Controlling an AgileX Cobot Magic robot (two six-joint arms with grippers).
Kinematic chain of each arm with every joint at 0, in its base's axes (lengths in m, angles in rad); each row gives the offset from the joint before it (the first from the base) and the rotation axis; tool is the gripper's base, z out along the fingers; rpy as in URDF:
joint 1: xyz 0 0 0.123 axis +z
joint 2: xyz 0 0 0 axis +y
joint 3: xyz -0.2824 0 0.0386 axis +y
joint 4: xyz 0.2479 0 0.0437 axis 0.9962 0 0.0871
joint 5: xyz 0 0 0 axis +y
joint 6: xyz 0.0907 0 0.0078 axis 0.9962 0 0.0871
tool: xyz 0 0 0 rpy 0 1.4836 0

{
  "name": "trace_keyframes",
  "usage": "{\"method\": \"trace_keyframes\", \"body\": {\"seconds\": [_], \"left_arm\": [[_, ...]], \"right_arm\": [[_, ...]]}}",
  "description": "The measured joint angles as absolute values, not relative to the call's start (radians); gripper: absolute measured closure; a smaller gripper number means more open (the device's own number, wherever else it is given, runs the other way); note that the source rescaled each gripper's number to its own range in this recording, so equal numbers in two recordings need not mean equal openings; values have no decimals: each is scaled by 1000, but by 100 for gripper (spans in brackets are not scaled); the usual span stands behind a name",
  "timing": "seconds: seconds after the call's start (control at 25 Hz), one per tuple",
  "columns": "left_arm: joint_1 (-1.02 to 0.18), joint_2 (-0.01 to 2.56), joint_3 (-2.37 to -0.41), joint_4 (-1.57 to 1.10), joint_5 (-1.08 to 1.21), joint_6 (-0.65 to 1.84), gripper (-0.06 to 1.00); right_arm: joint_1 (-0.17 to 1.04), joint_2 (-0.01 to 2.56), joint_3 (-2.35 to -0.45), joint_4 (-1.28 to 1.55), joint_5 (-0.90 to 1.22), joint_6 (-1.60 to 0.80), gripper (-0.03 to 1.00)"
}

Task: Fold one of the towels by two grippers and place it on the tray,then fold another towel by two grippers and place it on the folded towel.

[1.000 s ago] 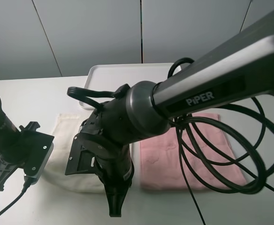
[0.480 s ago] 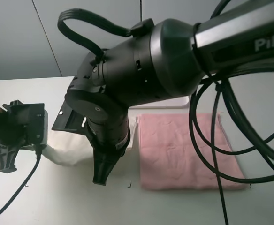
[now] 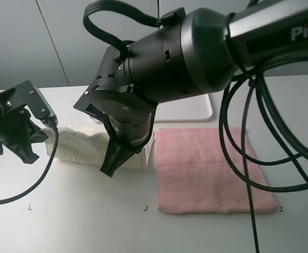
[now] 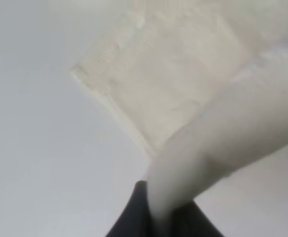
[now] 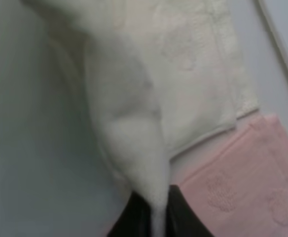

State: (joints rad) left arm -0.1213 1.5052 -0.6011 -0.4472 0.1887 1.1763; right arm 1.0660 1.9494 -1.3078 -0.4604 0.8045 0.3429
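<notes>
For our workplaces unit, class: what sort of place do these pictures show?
Probably a robotics test lab: a black PiPER-labelled robot arm works over a white table with corner marks, before plain grey panel walls, handling a cream towel.

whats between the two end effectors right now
The cream towel, stretched between the left end effector and right end effector; wrist views show each pinching it, the exterior high view the span.

The white table [image 3: 80, 221] carries a pink towel [image 3: 207, 168] spread flat, with a cream towel [image 3: 77, 145] bunched in a long fold just beside it and a white tray [image 3: 188, 110] just beyond its far edge.
</notes>
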Motion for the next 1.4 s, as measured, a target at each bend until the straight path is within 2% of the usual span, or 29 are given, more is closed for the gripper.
{"method": "trace_keyframes", "body": {"seconds": [0.36,0.44,0.52,0.56,0.64,0.68,0.76,0.8,0.84,1.0,1.16,1.4], "left_arm": [[-121,1576,-601,-519,60,1176,92],[-121,1587,-601,-521,28,1168,87],[-121,1589,-601,-523,-26,1133,74],[-121,1589,-601,-523,-60,1110,64],[-121,1589,-601,-523,-106,1071,41],[-121,1589,-601,-523,-120,1057,27],[-121,1591,-620,-523,-125,1030,7],[-121,1595,-637,-523,-112,1021,0],[-121,1596,-659,-523,-90,1014,-4],[-121,1602,-745,-527,31,993,-5],[-105,1663,-867,-499,201,869,-5],[-91,1886,-1136,-31,551,270,-5]], "right_arm": [[1032,1994,-1310,-477,735,427,97],[1032,2006,-1310,-509,713,465,97],[1031,2022,-1310,-562,689,521,93],[1031,2027,-1310,-597,680,559,87],[1028,2034,-1310,-673,667,647,68],[1026,2036,-1310,-702,662,702,56],[1024,2036,-1310,-755,654,803,22],[1020,2036,-1310,-769,654,830,10],[1018,2036,-1310,-774,656,844,2],[1013,2036,-1310,-744,685,822,-3],[957,2036,-1310,-518,688,674,-3],[829,2036,-1310,-30,744,279,-3]]}}
